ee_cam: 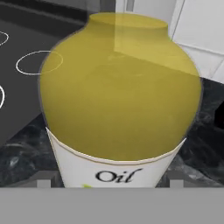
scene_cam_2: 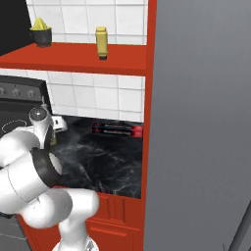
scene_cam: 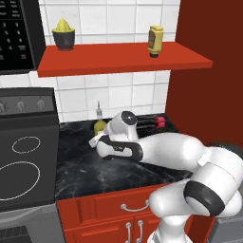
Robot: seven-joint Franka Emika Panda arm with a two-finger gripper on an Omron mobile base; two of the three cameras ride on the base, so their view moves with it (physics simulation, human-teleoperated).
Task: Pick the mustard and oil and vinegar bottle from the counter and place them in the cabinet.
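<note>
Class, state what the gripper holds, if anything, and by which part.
Cannot be told: the oil and vinegar bottle sits close before the gripper, but no contact shows.

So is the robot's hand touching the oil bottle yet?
Cannot tell. In the hand view the oil bottle looms right in front of the end effector, but the fingertips are barely visible, so neither contact nor a gap shows plainly.

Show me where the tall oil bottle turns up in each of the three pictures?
Left base view: oil and vinegar bottle stands at the counter's back, just left of the arm's wrist.
Right base view: it is hidden behind the arm.
Hand view: oil and vinegar bottle, close up, centre.
Shared landmark: the white stovetop rings.
</note>
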